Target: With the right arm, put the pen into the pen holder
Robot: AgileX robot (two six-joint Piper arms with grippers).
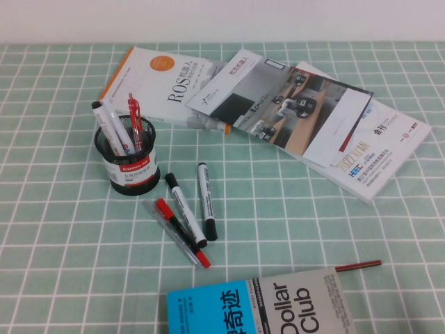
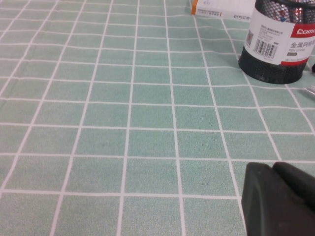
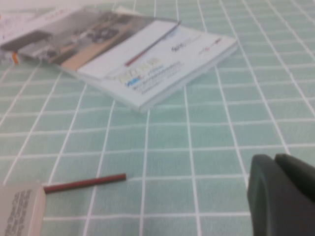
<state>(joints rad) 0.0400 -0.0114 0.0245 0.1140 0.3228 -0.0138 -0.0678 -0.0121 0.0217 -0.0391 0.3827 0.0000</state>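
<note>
Right gripper [image 3: 283, 196], like the left gripper [image 2: 278, 199], hovers over bare cloth (fingers' state unclear); the pen [image 1: 134, 122] stands in the pen holder [image 1: 127, 165], markers [image 1: 191, 203] beside.

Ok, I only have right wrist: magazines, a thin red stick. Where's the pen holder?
Observer: High view: the pen holder stands left of the magazines, by the ROS book.
Operator: And the pen?
Observer: The red pen stands in the holder already, beside white markers.
Operator: Arms?
Observer: Neither shows from above. The left gripper hangs low over the cloth, facing the holder; your right gripper is near the stick.
</note>
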